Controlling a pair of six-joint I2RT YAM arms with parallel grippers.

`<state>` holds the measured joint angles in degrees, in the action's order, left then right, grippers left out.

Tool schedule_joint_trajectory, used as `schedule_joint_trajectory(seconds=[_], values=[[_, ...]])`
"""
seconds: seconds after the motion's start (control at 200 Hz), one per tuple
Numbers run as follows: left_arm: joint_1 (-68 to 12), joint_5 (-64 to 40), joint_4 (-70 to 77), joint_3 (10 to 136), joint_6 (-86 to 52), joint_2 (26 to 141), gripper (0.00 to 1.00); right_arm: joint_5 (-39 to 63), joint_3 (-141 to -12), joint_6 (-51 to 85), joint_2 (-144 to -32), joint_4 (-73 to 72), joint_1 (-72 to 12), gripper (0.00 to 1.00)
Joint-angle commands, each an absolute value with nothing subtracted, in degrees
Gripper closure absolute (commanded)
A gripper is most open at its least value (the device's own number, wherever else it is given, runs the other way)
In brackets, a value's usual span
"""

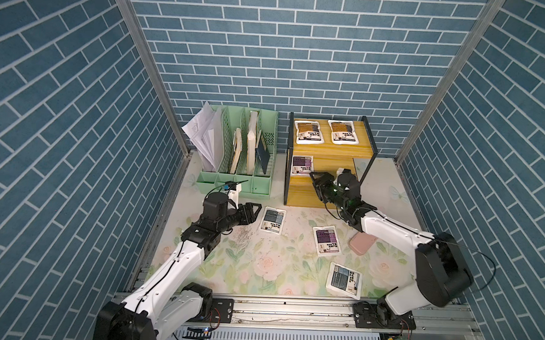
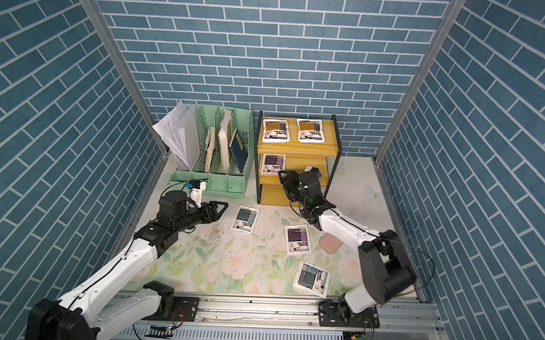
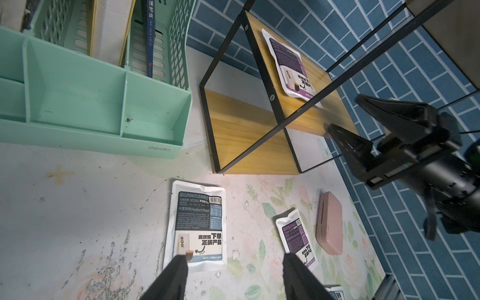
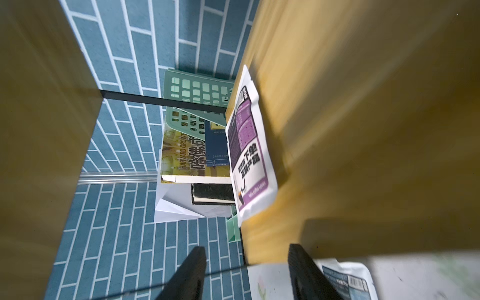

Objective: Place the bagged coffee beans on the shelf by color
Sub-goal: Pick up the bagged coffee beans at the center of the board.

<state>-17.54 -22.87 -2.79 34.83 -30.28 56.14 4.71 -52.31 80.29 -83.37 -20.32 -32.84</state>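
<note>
Yellow wooden three-tier shelf (image 1: 338, 150) centre frame, mint-green plastic file organizer (image 1: 232, 182) just left. Right gripper (image 1: 315, 185) gapes empty beside the purple-labelled white coffee pouch (image 1: 302, 165) on the middle board; left gripper (image 1: 256, 211), spread and empty, beside a grey-blue-labelled pouch (image 1: 272, 220) below.

On the left: extended forward and inward, elbow low, wrist level, with the left gripper (image 1: 258, 209) parted and empty. On the right: stretched farther forward, wrist rolled onto its side, with the right gripper (image 3: 344, 113) spread, its 2 fingers (image 4: 301, 267) apart, seemingly gripping nothing.
</note>
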Motion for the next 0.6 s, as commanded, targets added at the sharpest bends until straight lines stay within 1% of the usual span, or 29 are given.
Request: schedule_joint_trajectory(seconds=[0.0,0.085,0.145,0.22,0.29,0.35,0.445,0.49,0.595], values=[[-17.5,-26.1,-0.3,32.0,-31.7,55.8,0.37,2.3,-49.2,76.0,-71.1,-9.1,-33.0,0.44],[-20.0,-26.7,2.0,30.1,-33.4,56.2,0.38,3.7,-43.9,72.7,-60.1,2.6,-33.5,0.47],[-24.2,-25.6,3.7,29.5,-34.8,57.2,0.38,2.8,-40.2,70.6,-51.2,13.9,-33.6,0.48],[-29.4,-26.0,9.6,26.7,-38.9,59.5,0.39,-1.6,-37.5,69.5,-40.5,30.3,-33.5,0.5],[-35.5,-24.2,14.5,26.5,-41.2,63.2,0.4,-2.8,-34.6,70.6,-32.4,39.0,-33.5,0.5],[-41.2,-21.8,17.2,28.7,-41.3,67.8,0.4,-0.5,-31.6,71.1,-29.1,40.6,-33.5,0.51],[-48.0,-19.4,21.4,33.2,-41.5,77.0,0.41,4.8,-26.8,69.7,-30.5,36.0,-33.5,0.5],[-49.6,-19.2,23.5,35.7,-41.2,82.0,0.42,6.5,-25.1,69.2,-32.1,33.4,-33.4,0.51],[-51.2,-20.9,27.6,41.4,-40.8,93.2,0.43,5.0,-22.8,67.8,-34.7,30.3,-32.8,0.51]])
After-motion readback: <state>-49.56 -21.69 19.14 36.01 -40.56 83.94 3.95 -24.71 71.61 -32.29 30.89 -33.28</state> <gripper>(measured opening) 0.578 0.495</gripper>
